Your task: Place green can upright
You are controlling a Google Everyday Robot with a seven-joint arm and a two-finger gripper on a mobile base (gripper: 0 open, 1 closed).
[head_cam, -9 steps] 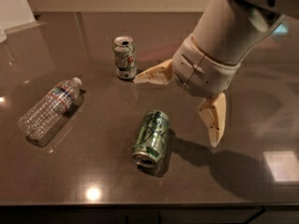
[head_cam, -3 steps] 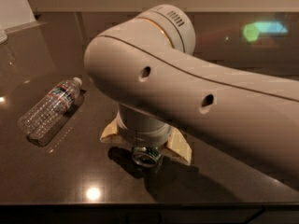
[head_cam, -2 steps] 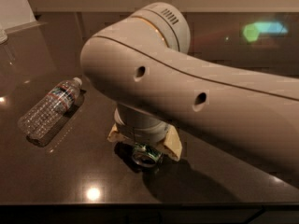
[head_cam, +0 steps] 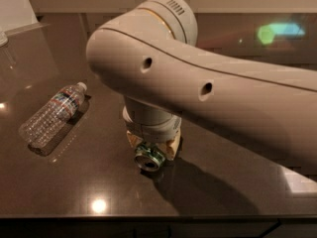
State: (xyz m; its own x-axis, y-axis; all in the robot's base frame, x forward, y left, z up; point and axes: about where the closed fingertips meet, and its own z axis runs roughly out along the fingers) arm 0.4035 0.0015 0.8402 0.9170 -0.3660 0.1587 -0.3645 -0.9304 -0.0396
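Green can (head_cam: 148,158) lies on its side beneath the large white arm (head_cam: 208,93), long axis toward the camera, silver end facing the tabletop's (head_cam: 74,182) front edge. Open room rightward; water bottle (head_cam: 52,114) lies well left. Gripper (head_cam: 151,148) fingers (head_cam: 171,147) close in on the can's sides.

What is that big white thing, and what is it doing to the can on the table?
That big white tube is a robot's arm. There are several pictures here, from one camera looking down at a dark brown table. Where the camera is mounted is not known. At the arm's end, low over the middle of the table, is the gripper, the robot's hand, with two tan fingers. The fingers close in on a metallic green soda can from both sides. The can lies on its side, one silver end facing us. To the left lies a clear plastic water bottle, also on its side, and nothing holds it.
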